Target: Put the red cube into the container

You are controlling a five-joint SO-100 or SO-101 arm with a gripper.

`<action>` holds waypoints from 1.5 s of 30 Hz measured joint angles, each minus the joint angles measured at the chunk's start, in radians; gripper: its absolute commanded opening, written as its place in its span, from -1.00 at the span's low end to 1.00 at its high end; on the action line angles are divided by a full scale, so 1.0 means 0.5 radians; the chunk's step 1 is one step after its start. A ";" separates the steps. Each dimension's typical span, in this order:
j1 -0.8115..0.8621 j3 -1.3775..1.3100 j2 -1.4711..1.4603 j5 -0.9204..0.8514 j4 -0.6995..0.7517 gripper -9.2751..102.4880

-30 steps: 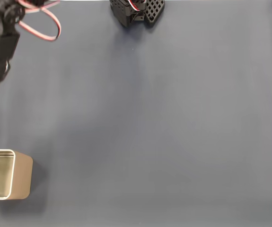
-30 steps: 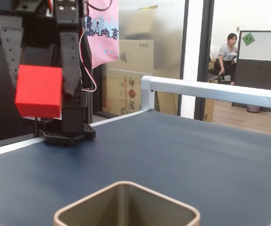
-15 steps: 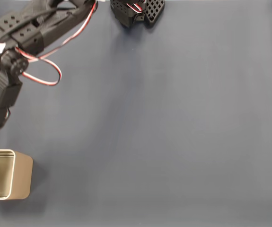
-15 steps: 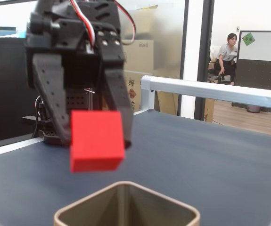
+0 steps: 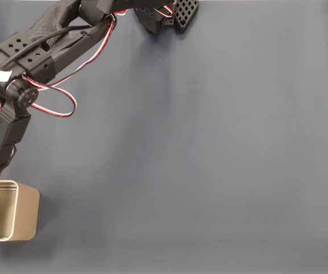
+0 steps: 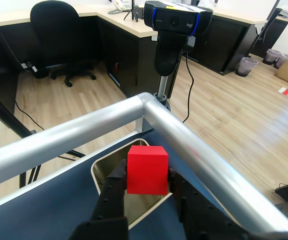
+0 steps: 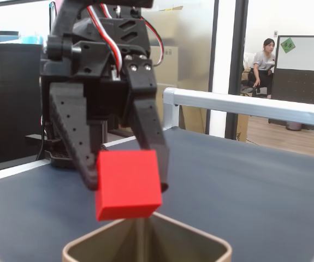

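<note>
Red cube (image 7: 128, 184), clamped in your gripper (image 7: 126, 185), had dropped lower-centre, apparently just over the container (image 7: 146, 241). You were ready to release.

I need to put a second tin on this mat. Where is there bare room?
Nearly the whole mat is bare, from the arm base at the top edge rightwards and down. The left edge is crowded: the gripper holds the red cube over the container.

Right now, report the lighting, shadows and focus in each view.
Top-down fixed view: flat, even light, a soft shadow beside the container. Wrist view: sharp, bright, a highlight along the metal rail. Low fixed view: the claw holds the red cube, both sharp against a bright, washed-out background.
</note>
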 measured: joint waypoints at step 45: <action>0.000 0.000 -0.092 -0.061 0.000 -0.10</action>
